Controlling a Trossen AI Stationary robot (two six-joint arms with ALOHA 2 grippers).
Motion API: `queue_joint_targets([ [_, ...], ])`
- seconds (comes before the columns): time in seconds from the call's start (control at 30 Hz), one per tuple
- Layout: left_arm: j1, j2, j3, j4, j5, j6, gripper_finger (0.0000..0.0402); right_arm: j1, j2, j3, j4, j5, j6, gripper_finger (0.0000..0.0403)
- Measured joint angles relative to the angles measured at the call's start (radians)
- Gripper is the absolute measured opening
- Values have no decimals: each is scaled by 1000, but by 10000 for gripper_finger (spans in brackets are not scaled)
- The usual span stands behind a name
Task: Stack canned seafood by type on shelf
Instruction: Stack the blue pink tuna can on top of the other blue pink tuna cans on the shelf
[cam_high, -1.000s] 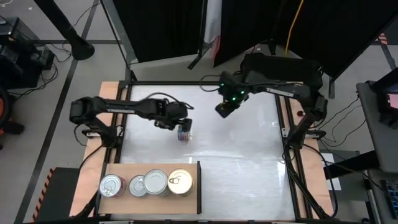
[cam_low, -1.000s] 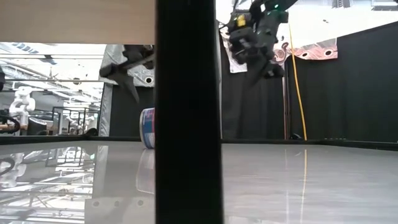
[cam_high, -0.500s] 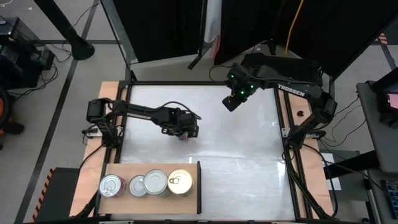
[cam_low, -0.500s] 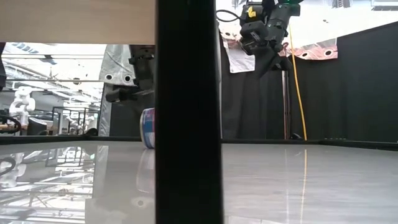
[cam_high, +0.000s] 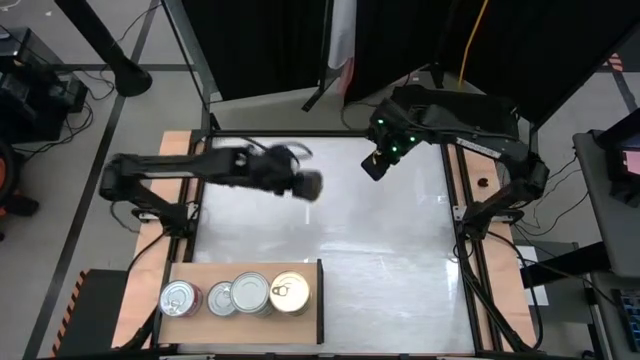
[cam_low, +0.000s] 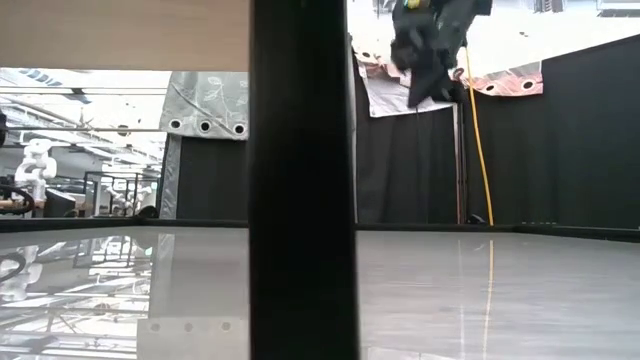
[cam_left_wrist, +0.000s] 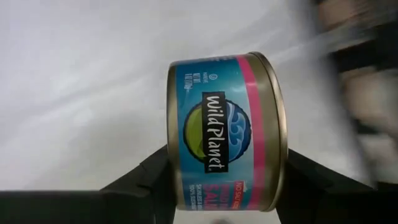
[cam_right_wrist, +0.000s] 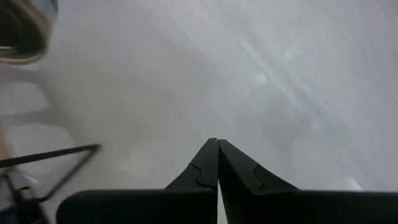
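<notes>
Left claw (cam_left_wrist: 224, 180) clamped on Wild Planet tin (cam_left_wrist: 227, 132), held above bench (cam_high: 380, 250) far-left area. Right claw (cam_right_wrist: 217, 163) fingers together, raised over far bench. Shelf (cam_high: 200, 320) near-left w/ four tins (cam_high: 235, 294) in a row.

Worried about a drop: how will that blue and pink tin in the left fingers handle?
The tin looks rigid metal, so it likely won't crush. Its glossy label may be slippery. Held by its flat ends between the left gripper, it would probably roll if released on its side.
</notes>
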Motion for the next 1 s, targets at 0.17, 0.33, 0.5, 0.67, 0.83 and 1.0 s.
queue_joint_targets([
  [0.17, 43, -148, 116, 95, 13, 0, 196, 49, -153, 0, 112, -10, 16, 0],
  [0.33, 91, -248, 175, 193, 194, -56, 196, 139, -358, 0, 300, 62, 87, 0],
  [0.5, 91, -290, 189, 404, 566, -173, 196, 299, -469, 2, 469, 186, 96, 0],
  [0.67, -47, -297, 190, 493, 785, -211, 196, 373, -491, 2, 478, 414, 187, 0],
  [0.83, -217, -279, 189, 476, 803, -162, 196, 439, -438, 1, 555, 416, 305, 0],
  [1.0, -329, -241, 189, 408, 769, -95, 196, 509, -357, 1, 571, 417, 386, 0],
])
